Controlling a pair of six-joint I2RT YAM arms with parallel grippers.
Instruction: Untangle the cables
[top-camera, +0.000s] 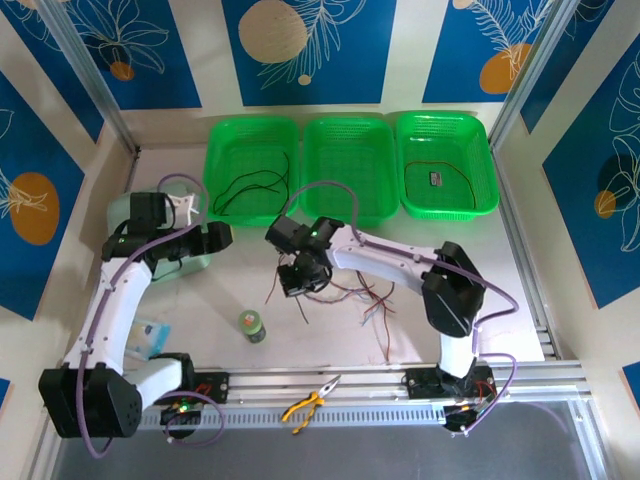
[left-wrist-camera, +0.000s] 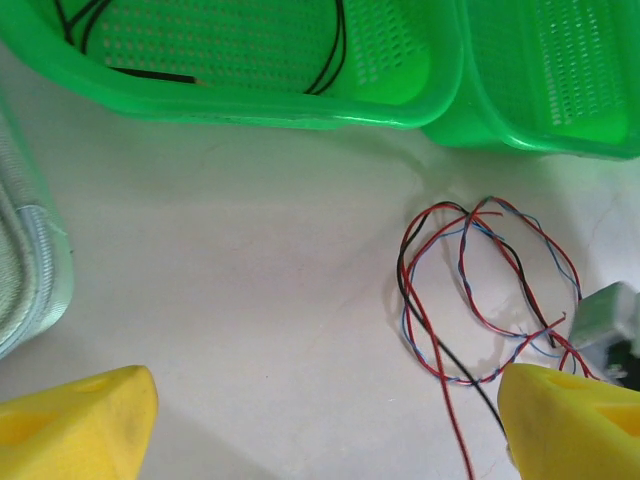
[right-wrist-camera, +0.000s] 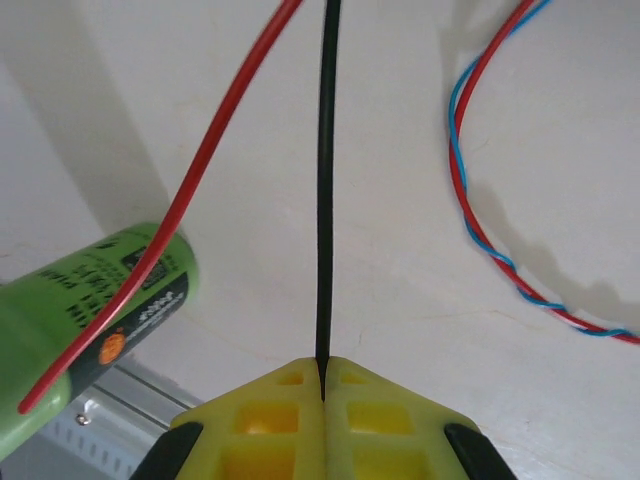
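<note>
Lowest in the top view, one pair of yellow-handled pliers lies on the front rail, and one green bottle stands just above it on the white bench. The cables sprawl as a loose tangle at mid-frame; how many strands it has cannot be counted. The right tool hangs at the tangle's left end. From its wrist, the right tool is clamped shut on one black cable, with one red cable crossing left over the bottle and one red-and-blue twisted pair looping at right. The left tool sits left of centre, jaws spread wide with nothing between them; from its wrist the left tool looks across bare bench, the cables at lower right. Open bench runs between both tools and below the basket rims. Along the top stand three green baskets: left holding a dark cable, middle, right.
</note>
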